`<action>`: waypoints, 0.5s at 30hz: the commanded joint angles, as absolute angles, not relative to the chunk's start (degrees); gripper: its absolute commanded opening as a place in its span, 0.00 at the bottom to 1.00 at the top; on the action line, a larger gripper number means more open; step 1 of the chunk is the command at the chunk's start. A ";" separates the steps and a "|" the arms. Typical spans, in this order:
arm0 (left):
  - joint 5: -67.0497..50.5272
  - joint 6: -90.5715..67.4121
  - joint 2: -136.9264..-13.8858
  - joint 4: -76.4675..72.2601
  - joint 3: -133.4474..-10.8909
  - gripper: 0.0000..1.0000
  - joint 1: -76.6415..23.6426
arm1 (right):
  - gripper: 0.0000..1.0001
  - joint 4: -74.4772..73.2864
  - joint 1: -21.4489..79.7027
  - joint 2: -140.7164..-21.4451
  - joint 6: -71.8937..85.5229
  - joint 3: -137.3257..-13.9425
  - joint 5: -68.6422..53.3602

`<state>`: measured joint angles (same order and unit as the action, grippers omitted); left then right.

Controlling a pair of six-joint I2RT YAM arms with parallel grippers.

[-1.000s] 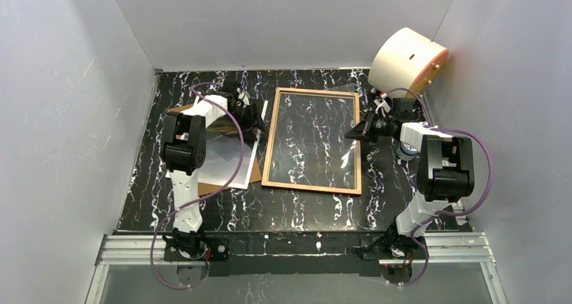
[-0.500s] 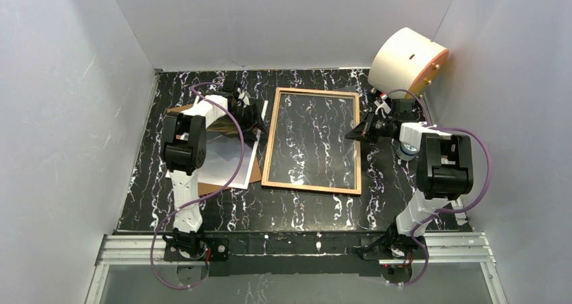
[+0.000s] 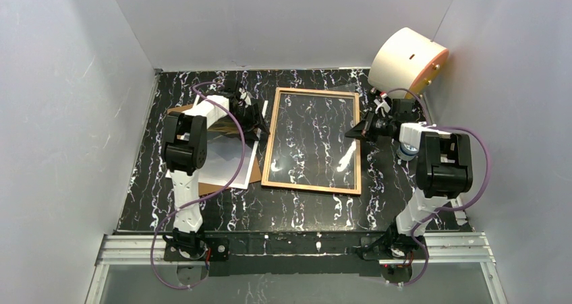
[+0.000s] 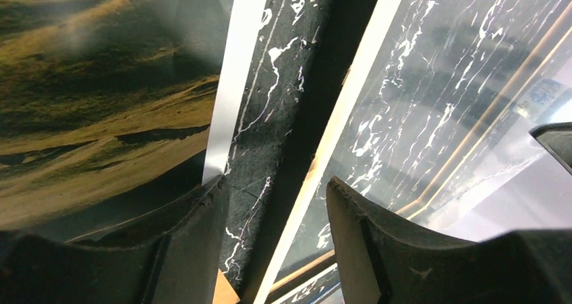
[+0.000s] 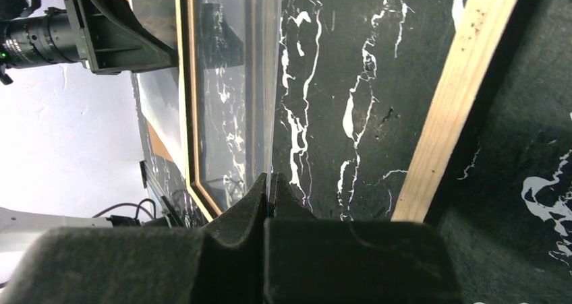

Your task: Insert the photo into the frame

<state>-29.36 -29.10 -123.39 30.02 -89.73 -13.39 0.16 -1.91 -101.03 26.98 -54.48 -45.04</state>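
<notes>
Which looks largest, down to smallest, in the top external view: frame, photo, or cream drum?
1. the frame: clearly largest.
2. the photo and the cream drum: about alike; the left arm hides part of the photo, so I won't rank them.

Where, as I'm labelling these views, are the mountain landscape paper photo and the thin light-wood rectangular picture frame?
Mountain landscape paper photo [image 4: 101, 115]: left wrist view, printed golden-brown hills.
Thin light-wood rectangular picture frame [image 3: 310, 187]: top external view, near rail.
</notes>
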 commanded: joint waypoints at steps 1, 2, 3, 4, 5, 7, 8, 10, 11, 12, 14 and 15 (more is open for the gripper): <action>-27.86 -28.30 -126.34 31.03 -88.46 0.53 -15.47 | 0.01 6.32 -2.11 -96.20 26.35 -52.66 -47.92; -27.84 -28.30 -126.47 31.03 -88.45 0.53 -15.49 | 0.01 6.98 -2.11 -95.14 26.51 -52.12 -48.21; -27.79 -28.30 -126.52 31.04 -88.50 0.53 -15.55 | 0.01 7.63 -2.11 -94.49 26.70 -51.56 -48.49; -27.84 -28.34 -126.64 31.03 -88.48 0.53 -15.57 | 0.01 7.98 -2.11 -94.00 26.79 -51.13 -48.73; -27.78 -28.37 -126.77 31.03 -88.55 0.53 -15.66 | 0.01 8.26 -2.13 -93.74 26.87 -50.73 -48.96; -27.81 -28.39 -126.99 31.03 -88.81 0.53 -15.73 | 0.01 8.60 -2.11 -93.69 27.13 -50.29 -49.22; -27.78 -28.39 -127.12 31.03 -88.92 0.53 -15.85 | 0.01 8.61 -2.11 -93.88 27.36 -50.24 -49.38; -27.82 -28.43 -127.17 31.05 -89.06 0.53 -15.90 | 0.01 8.61 -2.11 -94.46 27.80 -50.38 -49.57; -27.79 -28.47 -127.18 31.04 -89.06 0.53 -16.00 | 0.01 8.60 -2.11 -94.81 28.00 -50.57 -49.72; -27.85 -28.42 -127.18 31.03 -89.07 0.53 -16.00 | 0.01 8.49 -2.11 -95.12 28.17 -50.81 -49.94; -27.75 -28.43 -127.26 31.03 -89.07 0.53 -16.09 | 0.01 7.95 -2.03 -95.82 28.25 -51.54 -50.09; -27.73 -28.44 -127.24 31.03 -89.11 0.52 -16.19 | 0.01 7.61 -1.95 -96.14 28.22 -51.93 -50.14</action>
<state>-30.50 -29.50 -124.07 28.95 -89.91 -14.87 6.09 -1.91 -95.24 27.92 -50.74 -48.21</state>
